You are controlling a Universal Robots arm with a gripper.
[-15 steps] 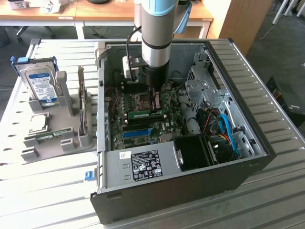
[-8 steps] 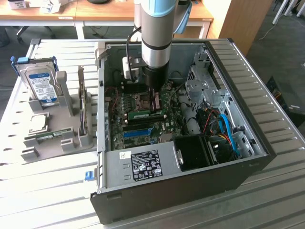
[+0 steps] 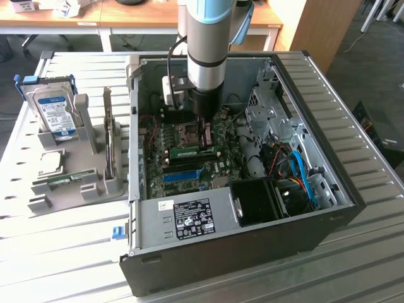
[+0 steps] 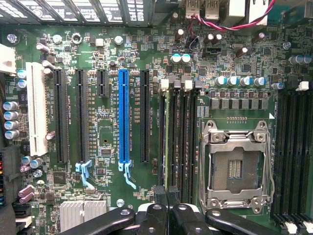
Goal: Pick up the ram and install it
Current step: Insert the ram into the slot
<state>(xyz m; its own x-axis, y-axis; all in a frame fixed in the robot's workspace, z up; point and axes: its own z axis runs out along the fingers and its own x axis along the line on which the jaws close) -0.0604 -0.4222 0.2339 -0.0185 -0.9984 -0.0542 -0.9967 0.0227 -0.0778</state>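
I am holding my jaws [image 3: 205,144] clenched tight, tips down on the exterior view's right end of the ram [image 3: 188,152]. The ram is standing on edge among the memory slots [image 4: 188,142] of the motherboard [image 3: 189,173], lined up lengthwise so its edge can seat. Whether I am pinching or only pressing it, I cannot tell.
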